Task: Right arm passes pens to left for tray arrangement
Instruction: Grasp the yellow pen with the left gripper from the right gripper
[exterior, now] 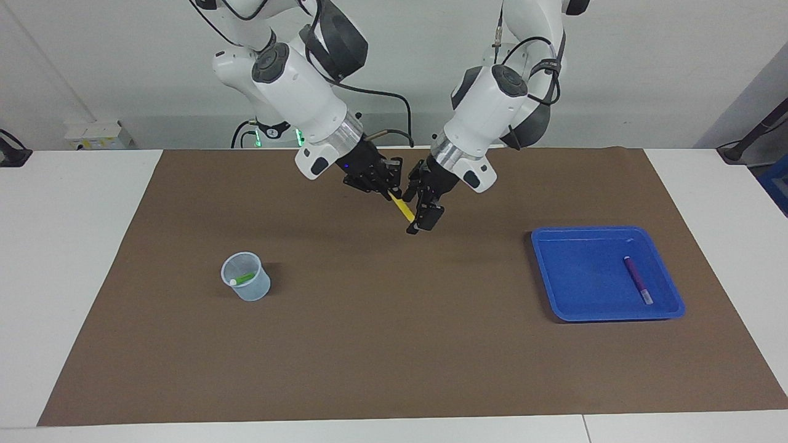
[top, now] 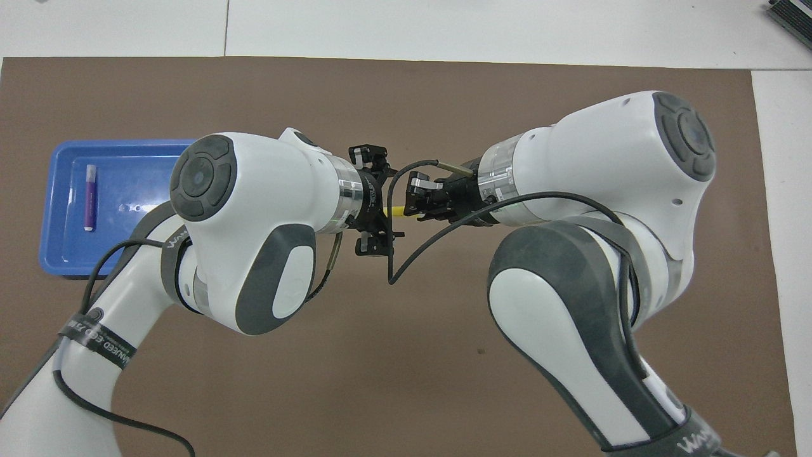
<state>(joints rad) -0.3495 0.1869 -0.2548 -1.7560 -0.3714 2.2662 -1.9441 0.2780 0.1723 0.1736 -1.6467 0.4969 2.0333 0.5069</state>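
Note:
My right gripper (exterior: pixel 389 183) (top: pixel 413 202) is shut on the yellow pen (exterior: pixel 404 210) (top: pixel 396 211) and holds it in the air over the middle of the mat. My left gripper (exterior: pixel 419 204) (top: pixel 386 198) is open, its fingers spread on either side of the pen's free end; I cannot tell if they touch it. The purple pen (exterior: pixel 638 280) (top: pixel 90 197) lies in the blue tray (exterior: pixel 606 230) (top: pixel 51 257) toward the left arm's end. The green pen (exterior: pixel 245 278) stands in a small translucent cup (exterior: pixel 247 290) toward the right arm's end.
A brown mat (exterior: pixel 394 357) covers the white table. The cup is hidden under the right arm in the overhead view. Cables hang from both wrists near the grippers.

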